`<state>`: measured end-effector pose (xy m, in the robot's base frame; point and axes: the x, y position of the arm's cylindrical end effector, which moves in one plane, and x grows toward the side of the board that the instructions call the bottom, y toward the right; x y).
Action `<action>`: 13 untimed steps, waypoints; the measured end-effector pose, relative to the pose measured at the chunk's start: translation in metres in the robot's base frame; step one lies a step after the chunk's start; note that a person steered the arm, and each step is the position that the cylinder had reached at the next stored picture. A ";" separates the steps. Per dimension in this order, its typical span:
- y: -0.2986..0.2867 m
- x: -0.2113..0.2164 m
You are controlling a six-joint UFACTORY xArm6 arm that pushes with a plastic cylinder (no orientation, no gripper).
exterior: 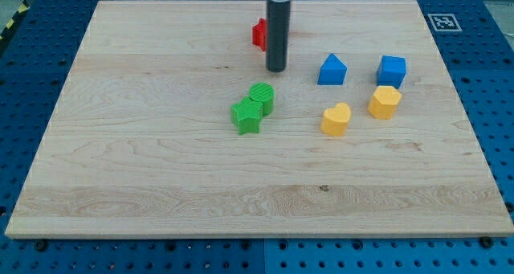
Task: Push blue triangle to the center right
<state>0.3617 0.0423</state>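
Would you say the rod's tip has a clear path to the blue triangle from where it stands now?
Probably yes. My tip sits to the view's left of the blue triangle, with bare board between them; the red block lies behind the rod, out of the way.

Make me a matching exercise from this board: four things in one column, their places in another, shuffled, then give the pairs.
1. blue triangle
2. blue cube
3. red block
4. my tip

A. partly hidden behind the rod, near the view's top
B. left of the blue triangle, with a gap between
C. just above the yellow hexagon
D. straight above the yellow heart

Pairs: 1-D, 2-C, 3-A, 4-B
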 end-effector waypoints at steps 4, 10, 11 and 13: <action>0.106 0.001; 0.112 0.055; 0.117 0.054; 0.118 0.054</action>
<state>0.4158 0.1607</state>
